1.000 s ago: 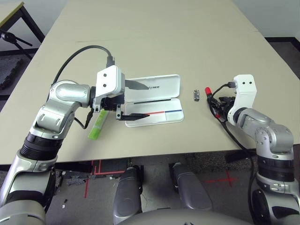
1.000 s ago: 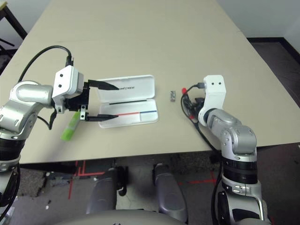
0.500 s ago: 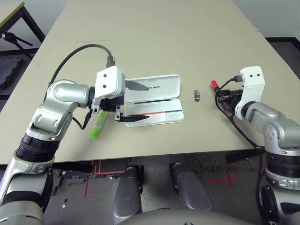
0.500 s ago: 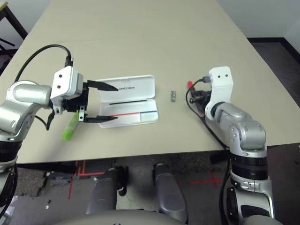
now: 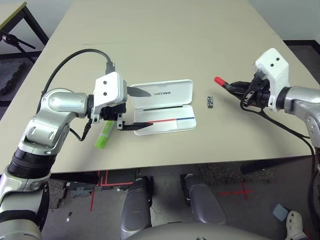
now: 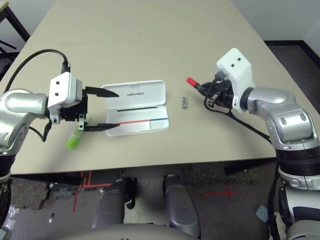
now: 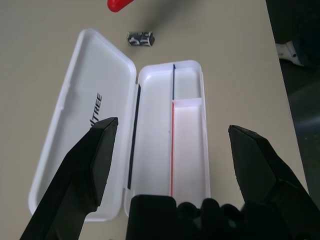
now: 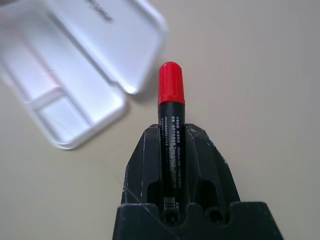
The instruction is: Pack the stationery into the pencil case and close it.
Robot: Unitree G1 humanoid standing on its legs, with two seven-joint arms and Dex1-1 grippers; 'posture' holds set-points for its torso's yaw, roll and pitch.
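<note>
The right gripper (image 8: 172,127) has swung up and in toward the middle of the table (image 5: 165,50), turning the marker (image 8: 171,130) so that its red cap now points toward the pencil case (image 5: 164,120). The left gripper (image 7: 173,122) has drawn back a little toward the robot's left.

The right gripper's two fingers are closed on the marker's black, printed barrel, one on each side, with the red cap sticking out past the fingertips. The left gripper's fingers are spread wide with nothing between them, one near the lid, the other by the tray side of the case.

The white pencil case lies open on the table, its lid (image 5: 172,90) folded back on the side away from the robot and lettered "UNITREE". The tray has a red-and-blue stripe (image 7: 172,145) along its inside and a small compartment at one end. The small black-and-silver piece (image 5: 210,102) lies on the table between the case and the right gripper. The lime-green highlighter (image 5: 104,136) lies on the table to the left of the case, partly beneath the left gripper.
</note>
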